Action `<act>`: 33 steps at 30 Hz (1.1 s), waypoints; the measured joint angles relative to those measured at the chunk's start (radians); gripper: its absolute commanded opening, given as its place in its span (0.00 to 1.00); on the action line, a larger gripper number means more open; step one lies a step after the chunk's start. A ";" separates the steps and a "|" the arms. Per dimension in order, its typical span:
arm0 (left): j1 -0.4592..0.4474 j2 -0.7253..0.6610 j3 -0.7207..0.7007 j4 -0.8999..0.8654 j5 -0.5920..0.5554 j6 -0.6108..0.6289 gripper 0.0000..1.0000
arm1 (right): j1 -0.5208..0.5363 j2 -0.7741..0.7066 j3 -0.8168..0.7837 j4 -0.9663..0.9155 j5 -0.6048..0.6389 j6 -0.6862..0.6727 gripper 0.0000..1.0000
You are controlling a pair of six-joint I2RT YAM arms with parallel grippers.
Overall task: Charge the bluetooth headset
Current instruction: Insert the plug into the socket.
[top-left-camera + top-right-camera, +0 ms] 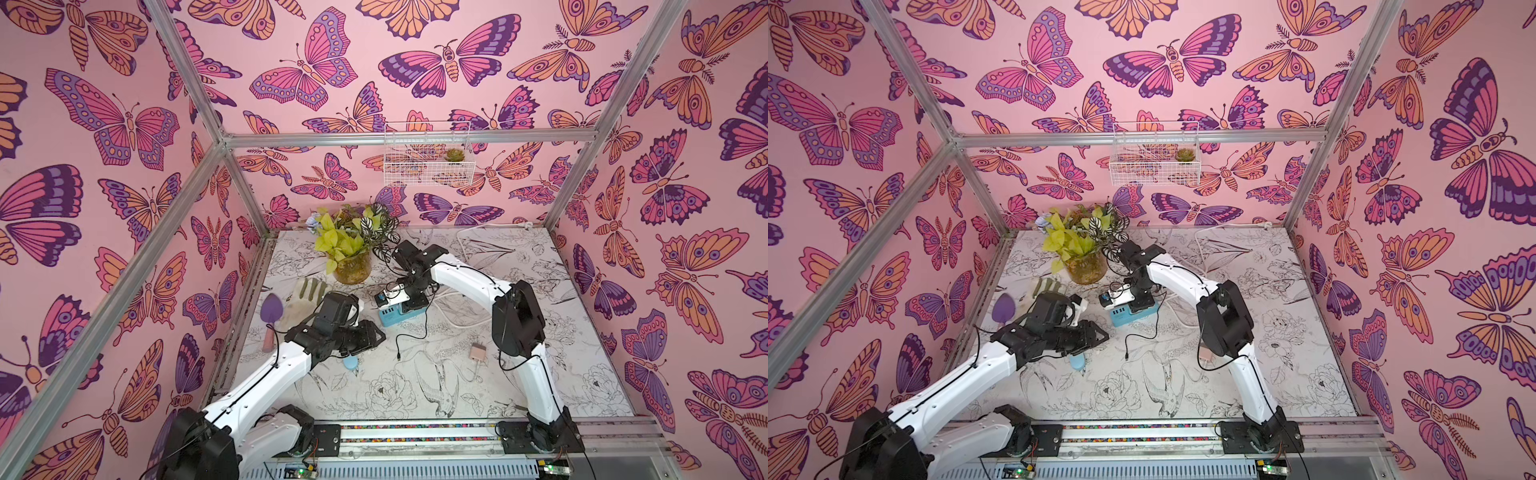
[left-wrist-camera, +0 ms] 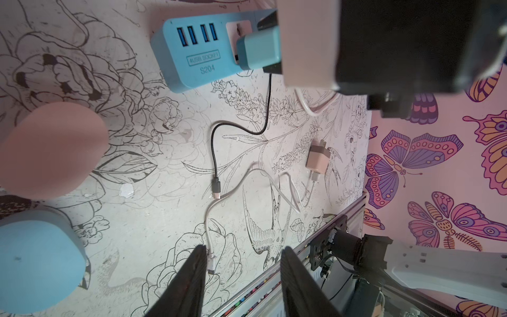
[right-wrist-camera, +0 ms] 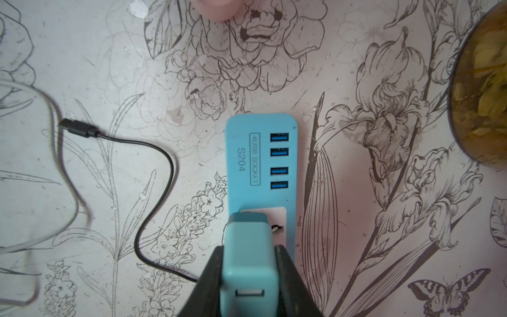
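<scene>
My right gripper (image 3: 248, 263) is shut on a teal charger adapter (image 3: 247, 241), which sits at the socket of the blue power strip (image 3: 260, 164); the strip also shows in both top views (image 1: 397, 318). A black cable runs from under my right gripper, and its free plug (image 2: 216, 189) lies loose on the table. My left gripper (image 2: 243, 251) hangs open above the table, with a white cable's plug (image 2: 211, 263) beside one finger. A rounded blue thing (image 2: 38, 260) and a rounded pink thing (image 2: 52, 148) lie near it. I cannot tell whether either is the headset.
A pink adapter (image 1: 478, 352) with a white cable lies mid-table. At the back left stand a glass vase of plants (image 1: 352, 266), a glove (image 1: 305, 297) and a purple trowel (image 1: 272, 316). A wire basket (image 1: 428, 153) hangs on the back wall.
</scene>
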 measured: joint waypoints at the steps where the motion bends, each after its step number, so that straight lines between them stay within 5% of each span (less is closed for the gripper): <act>1: 0.001 0.003 0.000 -0.001 0.000 0.002 0.46 | 0.000 0.002 0.002 -0.002 -0.001 0.000 0.15; 15: 0.005 0.020 0.000 -0.011 0.003 0.006 0.45 | 0.000 0.019 0.012 -0.006 -0.010 0.014 0.03; 33: 0.011 0.013 0.000 -0.031 0.006 0.018 0.45 | -0.035 0.020 -0.015 0.027 -0.096 0.029 0.00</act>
